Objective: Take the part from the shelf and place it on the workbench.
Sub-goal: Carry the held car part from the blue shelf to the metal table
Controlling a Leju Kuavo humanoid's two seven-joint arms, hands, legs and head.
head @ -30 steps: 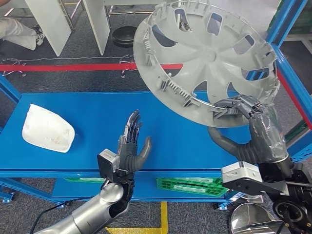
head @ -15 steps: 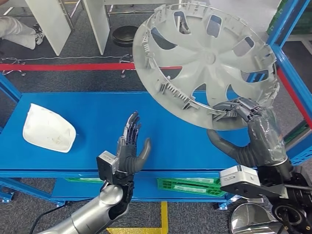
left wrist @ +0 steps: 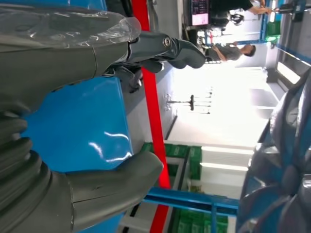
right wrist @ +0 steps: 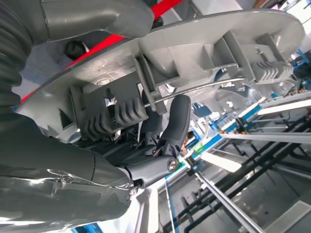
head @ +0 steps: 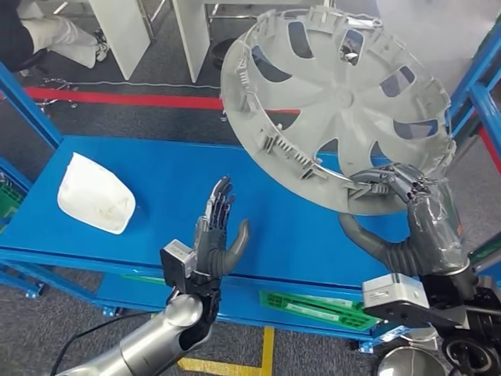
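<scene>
Grey wheel cover (head: 340,102) tilted above the blue shelf (head: 165,188).

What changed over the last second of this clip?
The whole view shifted, so the camera moved, not the shelf or white part. The right hand still grips the wheel cover by its rim, raised above the shelf; the left hand stays open and empty.

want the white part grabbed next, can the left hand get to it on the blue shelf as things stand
Probably yes: the left hand is open and holds nothing, and bare blue shelf lies between it and the white part.
</scene>
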